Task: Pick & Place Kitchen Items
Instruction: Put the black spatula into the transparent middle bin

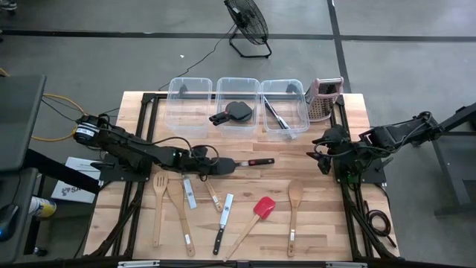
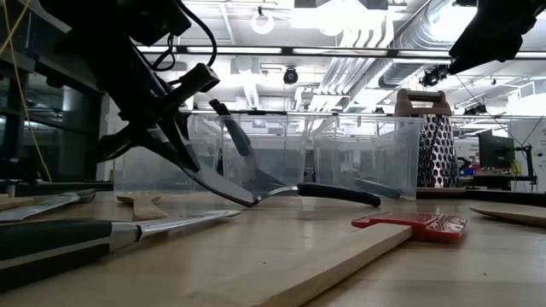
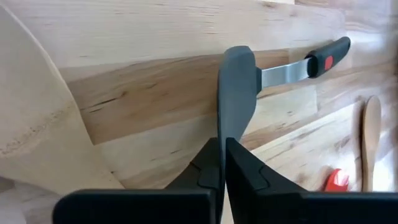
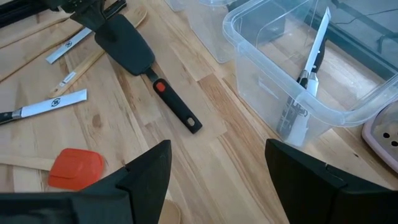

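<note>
We see the left gripper [image 1: 214, 165] low over the middle of the table [image 1: 320, 216], its fingers [image 3: 239, 168] pinched on the flat head of a black turner [image 1: 236, 163]. The turner's handle points toward the right arm. The right gripper [image 1: 324, 152] waits at the table's right side, partly open, holding nothing.
</note>
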### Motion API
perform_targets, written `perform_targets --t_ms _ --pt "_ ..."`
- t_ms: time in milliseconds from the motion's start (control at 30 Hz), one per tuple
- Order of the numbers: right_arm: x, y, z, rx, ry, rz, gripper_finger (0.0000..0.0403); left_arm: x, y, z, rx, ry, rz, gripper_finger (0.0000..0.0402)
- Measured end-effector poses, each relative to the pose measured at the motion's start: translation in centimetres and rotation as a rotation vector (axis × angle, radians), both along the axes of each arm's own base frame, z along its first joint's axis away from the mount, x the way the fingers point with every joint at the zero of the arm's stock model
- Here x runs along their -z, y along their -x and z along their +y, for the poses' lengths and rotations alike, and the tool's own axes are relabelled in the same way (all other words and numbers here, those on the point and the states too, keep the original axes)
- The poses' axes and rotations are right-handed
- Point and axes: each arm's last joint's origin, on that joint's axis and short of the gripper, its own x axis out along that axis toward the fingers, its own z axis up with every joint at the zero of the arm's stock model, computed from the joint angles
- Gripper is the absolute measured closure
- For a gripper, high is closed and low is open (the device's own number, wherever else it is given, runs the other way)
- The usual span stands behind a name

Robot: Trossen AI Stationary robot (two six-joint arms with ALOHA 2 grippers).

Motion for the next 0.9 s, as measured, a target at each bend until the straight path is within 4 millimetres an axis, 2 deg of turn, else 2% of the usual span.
perform_targets --t_ms 167,433,900 --pt "0.0 0.0 0.0 0.000 0.000 0.000 0.0151 -0.9 0.2 0.0 0.049 -0.029 -0.025 0.0399" --pt "0.0 0.0 0.0 0.000 0.000 0.000 0.0151 -3.9 1.3 0.2 0.119 -0.068 -0.123 0.0401" --pt "0.0 0.0 0.0 0.004 -0.001 -0.001 0.0151 -7.9 3.5 0.4 0.208 -0.105 -0.279 0.0401"
